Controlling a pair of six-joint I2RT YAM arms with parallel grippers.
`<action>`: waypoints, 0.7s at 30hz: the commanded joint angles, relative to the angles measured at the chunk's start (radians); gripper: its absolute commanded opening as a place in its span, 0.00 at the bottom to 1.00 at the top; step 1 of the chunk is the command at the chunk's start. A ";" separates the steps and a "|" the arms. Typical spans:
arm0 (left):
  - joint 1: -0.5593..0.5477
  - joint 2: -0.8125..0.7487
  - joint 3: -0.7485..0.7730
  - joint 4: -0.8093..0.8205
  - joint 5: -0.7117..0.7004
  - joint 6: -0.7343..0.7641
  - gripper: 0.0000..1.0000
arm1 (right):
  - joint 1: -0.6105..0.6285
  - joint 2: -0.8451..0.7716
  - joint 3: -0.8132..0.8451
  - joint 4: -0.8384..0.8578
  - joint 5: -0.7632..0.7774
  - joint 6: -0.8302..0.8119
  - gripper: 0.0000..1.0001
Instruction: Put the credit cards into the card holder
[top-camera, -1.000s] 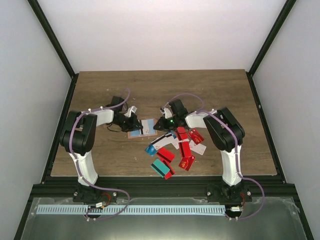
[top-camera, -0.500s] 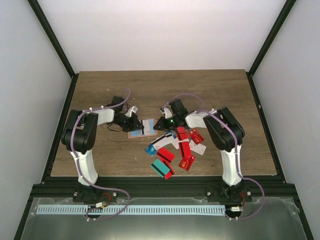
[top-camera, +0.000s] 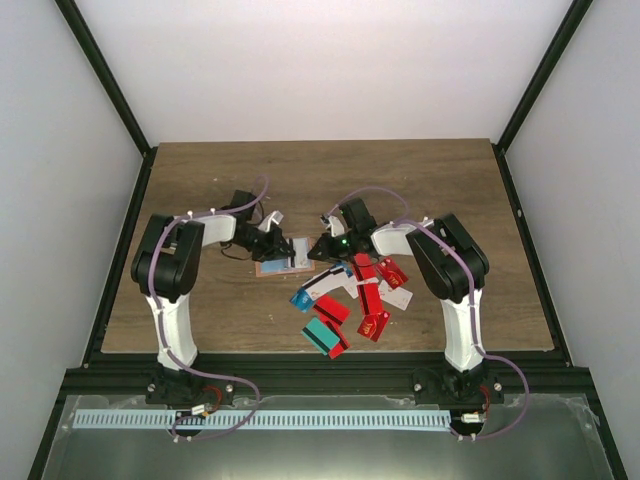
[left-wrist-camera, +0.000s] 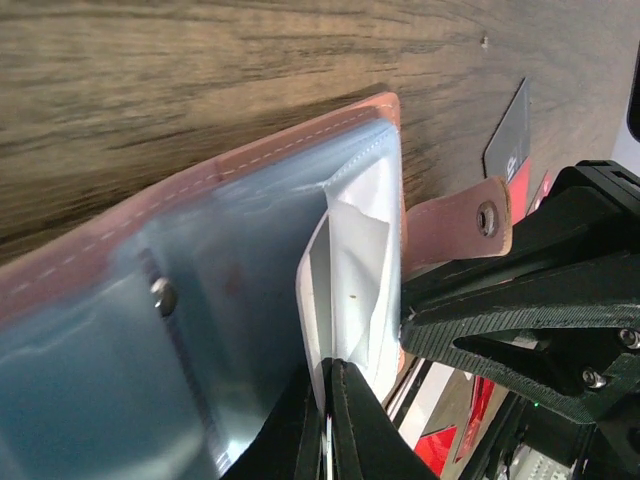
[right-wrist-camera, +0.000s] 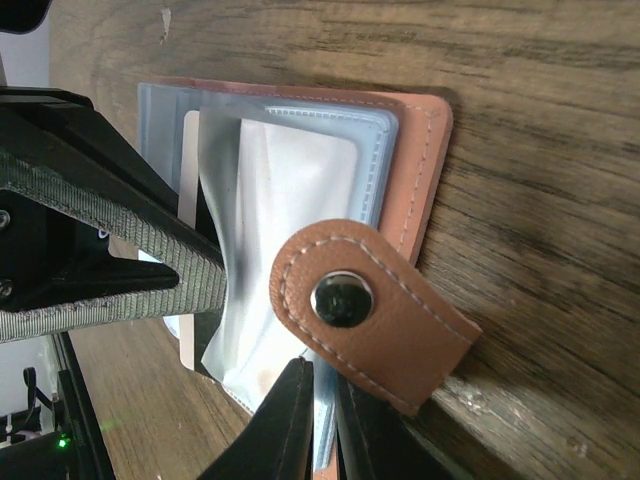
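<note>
The credit cards lie scattered nearest the arm bases on the table. Just beyond, the card holder lies open between 2 grippers. The left gripper pinches a white card, and the right gripper nips the sleeve edge beneath the snap tab.

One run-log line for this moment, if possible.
left gripper: jaws shut on white card | right gripper: jaws shut on card holder | loose credit cards: on table
</note>
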 joint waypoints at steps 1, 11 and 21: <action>-0.045 0.076 -0.006 -0.063 -0.084 0.005 0.04 | -0.003 0.045 0.019 0.009 0.050 -0.016 0.10; -0.052 0.062 -0.009 -0.033 -0.087 -0.028 0.04 | -0.004 0.044 0.017 0.010 0.044 -0.013 0.10; -0.052 -0.037 -0.017 -0.092 -0.162 -0.016 0.23 | -0.003 0.008 0.005 0.001 0.062 -0.015 0.11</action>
